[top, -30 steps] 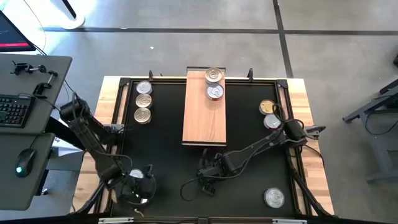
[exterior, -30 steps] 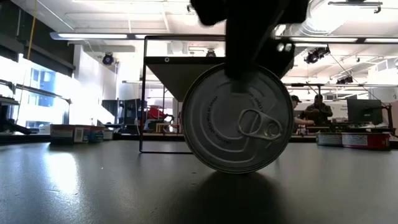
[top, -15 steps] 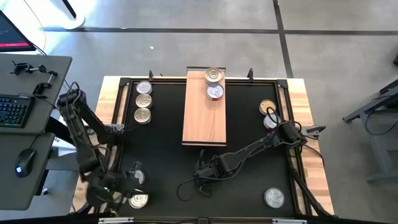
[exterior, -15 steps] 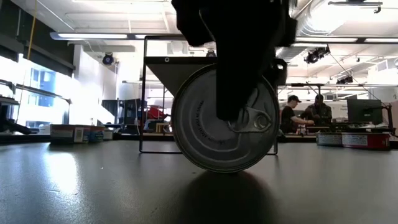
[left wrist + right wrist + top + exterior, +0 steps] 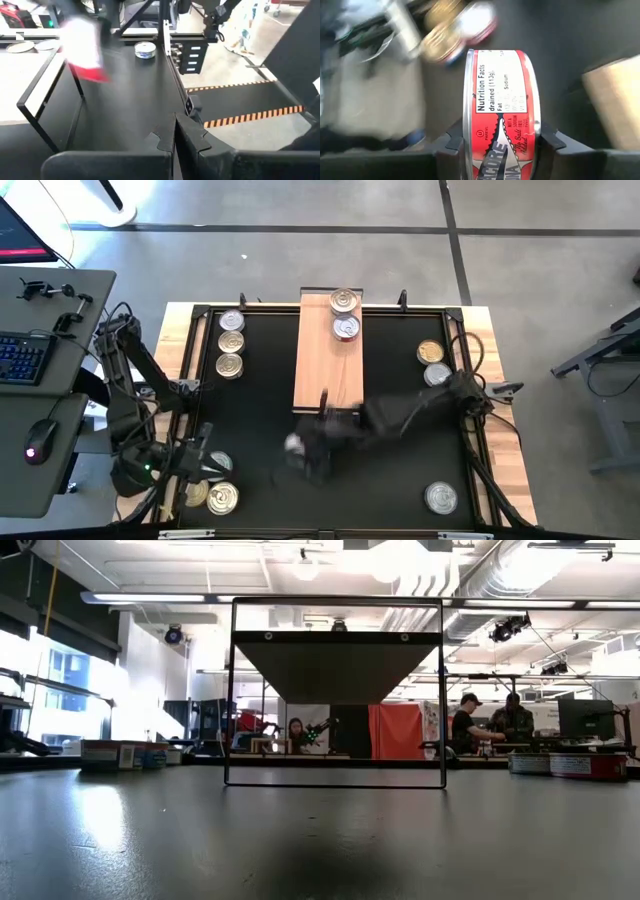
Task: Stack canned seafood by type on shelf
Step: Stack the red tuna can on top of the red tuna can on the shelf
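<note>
Gripping a red-labelled tin (image 5: 501, 112) on edge, the right gripper (image 5: 305, 448) hangs beside the shelf (image 5: 329, 358) end facing the tabletop's middle. Label reads "Nutrition Facts", "drained (113g)", "Sodium". Left gripper (image 5: 174, 141) closed, empty, at the tabletop's near-left corner.

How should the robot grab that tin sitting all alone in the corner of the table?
The tin lies flat, lid up, with free space all round. So come from straight above and pinch across its low round side wall.
</note>
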You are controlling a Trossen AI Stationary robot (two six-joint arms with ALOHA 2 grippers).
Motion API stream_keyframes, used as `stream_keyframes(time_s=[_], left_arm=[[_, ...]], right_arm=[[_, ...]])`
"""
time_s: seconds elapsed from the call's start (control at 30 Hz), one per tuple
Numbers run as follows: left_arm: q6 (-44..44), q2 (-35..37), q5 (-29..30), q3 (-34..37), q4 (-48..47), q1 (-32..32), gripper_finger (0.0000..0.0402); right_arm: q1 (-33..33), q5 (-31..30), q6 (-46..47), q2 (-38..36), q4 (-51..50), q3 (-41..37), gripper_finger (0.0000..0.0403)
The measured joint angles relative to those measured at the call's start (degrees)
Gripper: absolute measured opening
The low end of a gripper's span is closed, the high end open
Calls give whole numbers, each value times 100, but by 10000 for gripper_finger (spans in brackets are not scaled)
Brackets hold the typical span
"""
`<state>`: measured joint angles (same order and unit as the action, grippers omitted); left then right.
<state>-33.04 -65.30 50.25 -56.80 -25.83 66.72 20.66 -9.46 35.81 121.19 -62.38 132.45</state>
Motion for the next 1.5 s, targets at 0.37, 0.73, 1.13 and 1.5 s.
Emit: stream_keyframes(time_s=[0.37,0.73,1.13,1.5], left_arm=[[-1360,-29,-46,0,42,-304,0],[-744,-243,-43,-2,1059,-1681,0],[1027,-481,-3330,-4,3688,-5016,0],[1182,-481,-3219,-4,3599,-5143,0]], right_arm=[[-1737,-1207,-335,-1720,-1039,-1362,115],[-3528,-542,284,-4469,1583,-5185,115],[-4779,1780,2171,-4896,6454,-7978,121],[-4803,1571,2784,-4310,6876,-7922,134]])
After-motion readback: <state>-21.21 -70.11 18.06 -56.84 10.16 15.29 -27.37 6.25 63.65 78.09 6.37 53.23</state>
